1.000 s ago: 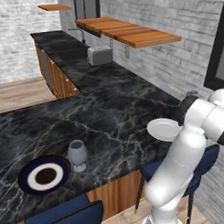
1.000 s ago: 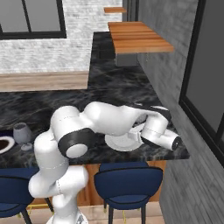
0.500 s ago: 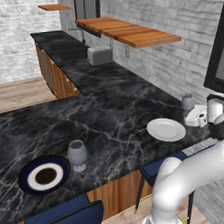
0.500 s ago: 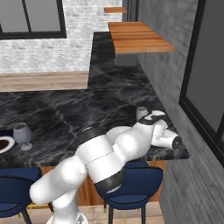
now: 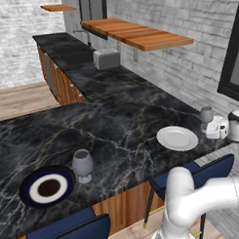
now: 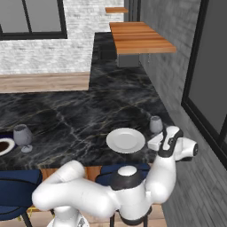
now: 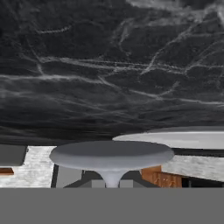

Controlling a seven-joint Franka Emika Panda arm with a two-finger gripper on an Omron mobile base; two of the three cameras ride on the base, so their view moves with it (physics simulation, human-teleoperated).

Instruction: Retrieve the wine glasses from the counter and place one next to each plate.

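Left base view: the end effector (image 5: 215, 129) is next to a wine glass (image 5: 205, 115) beside the white plate (image 5: 177, 138) on the counter (image 5: 116, 112).

Right base view: glass just beyond the closed end effector.

Hand view: glass foot (image 7: 111, 155) close ahead.

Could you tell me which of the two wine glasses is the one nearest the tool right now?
The wine glass beside the white plate, at the counter's window end; the tool is right next to it. The other glass stands far off, by the dark blue plate.
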